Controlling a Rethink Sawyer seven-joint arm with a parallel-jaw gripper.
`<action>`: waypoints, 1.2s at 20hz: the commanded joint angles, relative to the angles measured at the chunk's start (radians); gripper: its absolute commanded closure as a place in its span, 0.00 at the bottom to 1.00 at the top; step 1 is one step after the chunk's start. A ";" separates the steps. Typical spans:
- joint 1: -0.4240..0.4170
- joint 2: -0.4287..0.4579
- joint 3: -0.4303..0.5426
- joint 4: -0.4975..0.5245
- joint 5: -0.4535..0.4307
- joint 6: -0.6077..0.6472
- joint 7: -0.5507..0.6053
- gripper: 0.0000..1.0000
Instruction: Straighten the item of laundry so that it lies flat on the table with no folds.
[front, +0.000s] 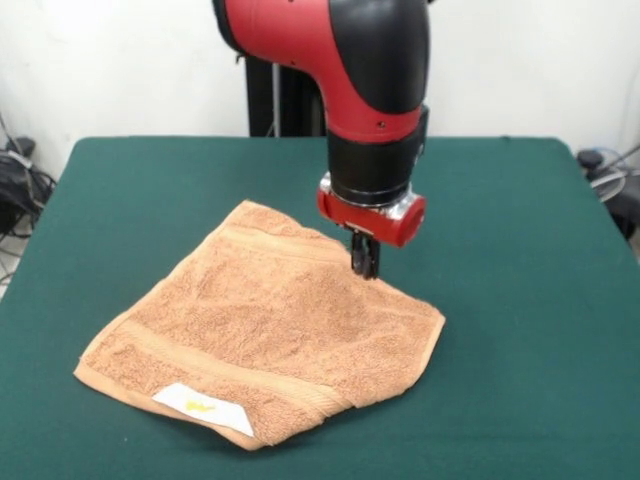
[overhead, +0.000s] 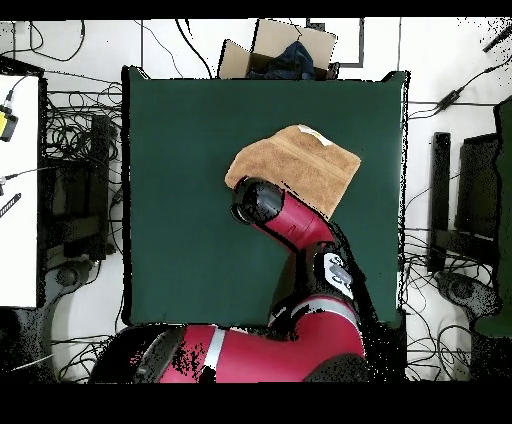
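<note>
A: At the towel's (front: 270, 325) far edge my tool (front: 365, 262) sits, tips together, pinching no cloth.

B: And the towel?

A: Mid-surface (front: 520, 300), nearly flat. If I pinch and drag, I'd likely bunch a fresh fold.

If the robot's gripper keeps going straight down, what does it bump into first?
Most likely the towel. The gripper points straight down at its far edge, with the green table beneath. It looks right at the cloth, though whether it touches yet is hard to tell.
</note>
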 joint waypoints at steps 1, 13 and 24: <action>0.000 0.045 -0.001 -0.014 0.040 -0.028 0.245 1.00; 0.021 0.207 0.064 -0.151 0.099 -0.274 0.277 1.00; 0.113 0.292 -0.071 -0.437 0.199 -0.051 0.254 1.00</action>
